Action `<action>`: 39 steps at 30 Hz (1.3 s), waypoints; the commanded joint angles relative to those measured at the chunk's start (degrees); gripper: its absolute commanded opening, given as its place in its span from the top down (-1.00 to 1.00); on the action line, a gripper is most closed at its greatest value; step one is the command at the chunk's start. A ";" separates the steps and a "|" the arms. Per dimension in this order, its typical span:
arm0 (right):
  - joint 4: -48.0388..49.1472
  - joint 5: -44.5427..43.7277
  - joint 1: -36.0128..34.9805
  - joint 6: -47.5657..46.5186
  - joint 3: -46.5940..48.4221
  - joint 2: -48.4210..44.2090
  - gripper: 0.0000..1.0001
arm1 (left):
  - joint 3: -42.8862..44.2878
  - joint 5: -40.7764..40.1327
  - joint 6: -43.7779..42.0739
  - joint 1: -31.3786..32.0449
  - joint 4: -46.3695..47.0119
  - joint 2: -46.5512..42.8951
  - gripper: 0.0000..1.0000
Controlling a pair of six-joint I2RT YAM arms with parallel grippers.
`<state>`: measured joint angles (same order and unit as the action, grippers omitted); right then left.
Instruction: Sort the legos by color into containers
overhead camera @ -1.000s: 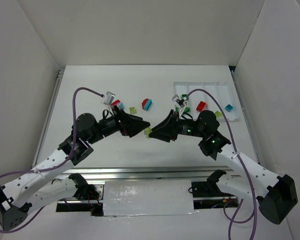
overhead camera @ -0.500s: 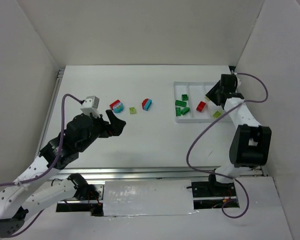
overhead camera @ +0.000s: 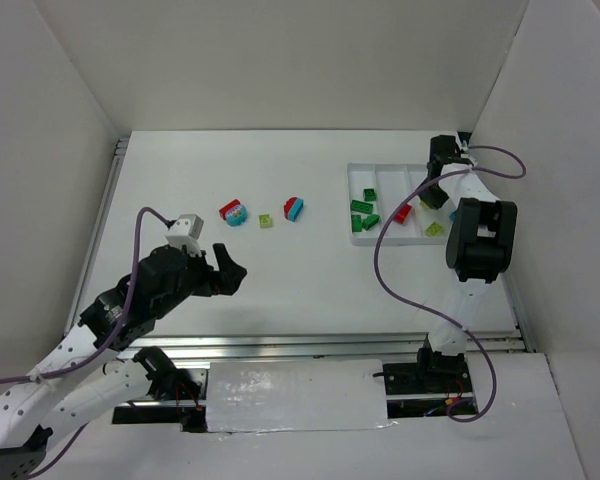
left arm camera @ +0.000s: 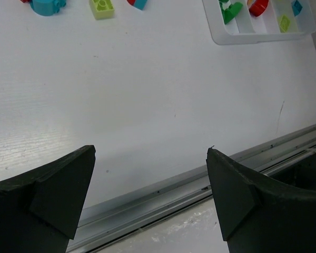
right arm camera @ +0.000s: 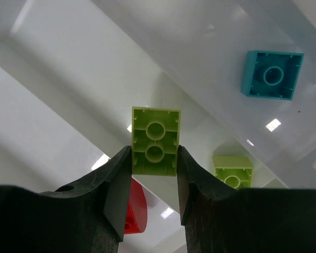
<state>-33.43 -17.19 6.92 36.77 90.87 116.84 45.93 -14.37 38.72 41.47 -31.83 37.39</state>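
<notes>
Right tool [right arm camera: 154,161] pinches a yellow-green rectangular plastic brick [right arm camera: 155,139] above the white compartmented plastic tray [overhead camera: 400,166], upper right of the top view. Judgement: release only over the channel holding the other yellow-green brick [right arm camera: 231,169]; the teal brick [right arm camera: 272,75] lies in a neighbouring one. Left tool [left arm camera: 150,153] spread, empty, over the desk [left arm camera: 147,95]. No obstruction evident.

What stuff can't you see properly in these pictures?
- Top view: the right gripper mostly covers the yellow-green brick it holds.
- Right wrist view: a gripper finger hides part of the red brick.
- Left wrist view: the top edge cuts off the teal brick and the white tray's far end.
</notes>
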 commanded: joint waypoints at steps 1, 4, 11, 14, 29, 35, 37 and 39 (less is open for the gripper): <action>-0.41 -1.71 0.38 -0.30 1.24 -1.96 0.25 | -1.02 1.98 -1.28 -0.25 0.37 0.06 -0.99; 0.47 -0.39 0.20 -0.73 -0.07 -2.84 -0.20 | -0.85 2.42 -1.19 -0.25 -0.07 -0.03 -0.99; 0.30 -1.09 -1.03 -0.30 -1.31 -6.26 -0.59 | 1.97 0.58 -1.98 -0.25 -4.46 -0.82 -0.99; 3.09 -3.02 -6.64 -1.96 -3.76 -12.40 -0.59 | 1.88 -3.02 -0.50 -0.25 -5.25 -0.48 -0.99; -5.31 -0.82 -48.92 -4.87 21.95 4.84 -0.66 | 7.42 -5.16 -6.00 -0.25 -10.27 3.40 -0.99; -11.30 0.23 -50.51 -5.48 39.46 20.07 -0.62 | 4.78 -0.48 -7.78 -0.08 -6.49 0.06 -0.99; -10.96 -0.47 -50.42 -5.40 40.09 21.32 -0.62 | 4.61 -0.40 -7.96 -0.08 -6.40 -1.00 -0.99; -9.82 -0.74 -50.51 -5.66 39.04 21.77 -0.61 | 3.90 0.57 -8.13 -0.08 -5.35 -1.61 -0.99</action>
<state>-41.45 -16.01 -43.83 31.81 127.02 139.81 50.39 -16.01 32.80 41.39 -40.27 37.01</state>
